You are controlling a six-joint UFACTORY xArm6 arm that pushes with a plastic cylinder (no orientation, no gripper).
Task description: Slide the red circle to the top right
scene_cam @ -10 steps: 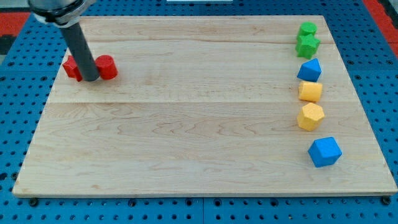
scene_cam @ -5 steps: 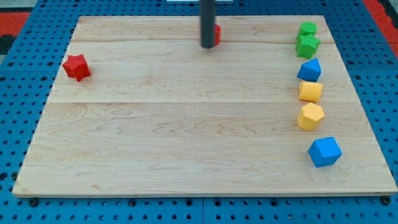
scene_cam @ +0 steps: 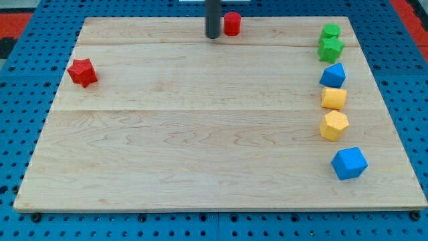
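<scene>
The red circle (scene_cam: 232,23) stands near the board's top edge, a little right of the middle. My tip (scene_cam: 212,36) is just to its left, with a small gap between them. The dark rod rises straight out of the view's top. A red star (scene_cam: 82,71) lies far off at the board's left side.
A column of blocks runs down the board's right side: a green block (scene_cam: 330,31), a green star (scene_cam: 330,48), a blue block (scene_cam: 333,75), a yellow block (scene_cam: 334,98), a yellow hexagon (scene_cam: 333,125) and a blue block (scene_cam: 349,163). The wooden board (scene_cam: 200,147) lies on a blue pegboard.
The red circle went from beside the red star at the left to the top middle, pushed by the rod. Now the tip has moved slightly left, uncovering the circle.
</scene>
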